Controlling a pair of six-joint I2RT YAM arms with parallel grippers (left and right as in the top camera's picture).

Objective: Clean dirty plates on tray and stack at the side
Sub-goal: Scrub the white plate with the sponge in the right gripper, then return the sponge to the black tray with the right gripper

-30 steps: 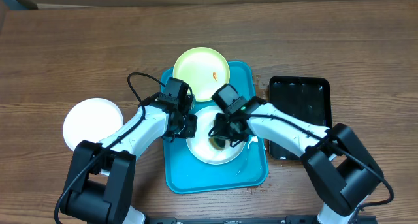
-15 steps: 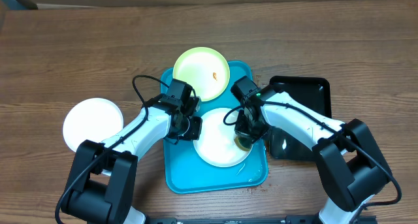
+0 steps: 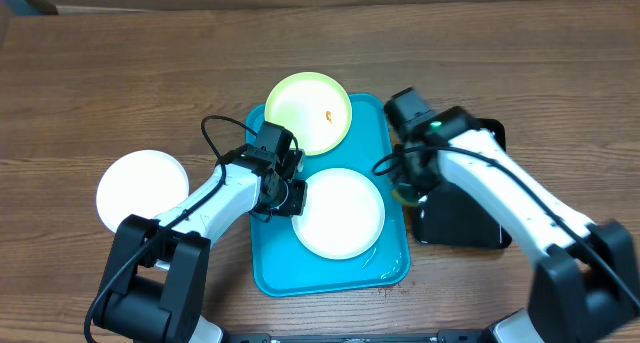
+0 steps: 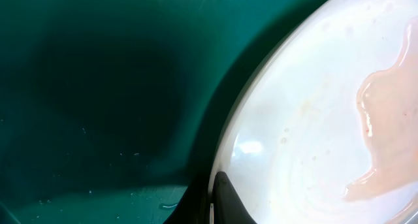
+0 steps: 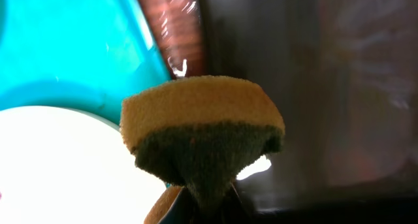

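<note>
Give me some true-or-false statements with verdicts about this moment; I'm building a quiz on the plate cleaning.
1. The right tool holds a sponge. True.
2. The yellow-green plate is spotless. False: it has a small orange smear.
3. A white plate on the table lies left of the blue tray. True.
4. The sponge is pressed on the white plate in the tray. False: it is off that plate, at the tray's right edge beside the black tray.
5. The left tool is at the rim of the white plate in the tray. True.
</note>
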